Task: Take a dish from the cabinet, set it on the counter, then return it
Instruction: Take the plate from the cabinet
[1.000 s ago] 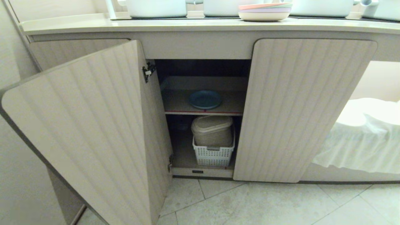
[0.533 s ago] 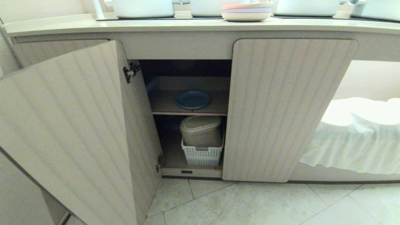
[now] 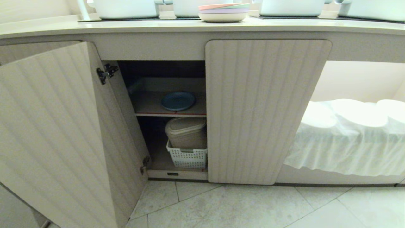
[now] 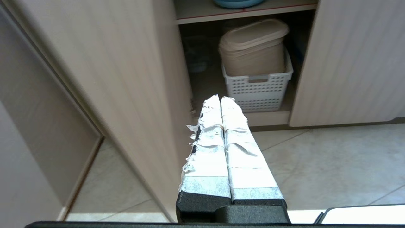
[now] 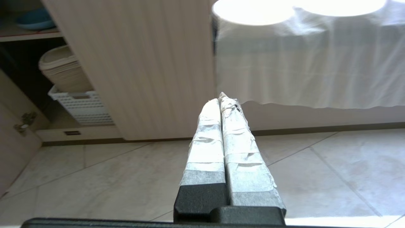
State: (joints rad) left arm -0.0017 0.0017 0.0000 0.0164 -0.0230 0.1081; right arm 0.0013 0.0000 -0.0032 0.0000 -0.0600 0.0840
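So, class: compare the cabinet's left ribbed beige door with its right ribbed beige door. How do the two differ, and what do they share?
1. The left ribbed beige door is swung wide open; the right ribbed beige door is closed.
2. The left door's black hinges are exposed; the right door shows none.
3. The left door stands angled out over the floor; the right door lies flat against the cabinet front.

Shared: vertical ribbing, beige finish, rounded corners.
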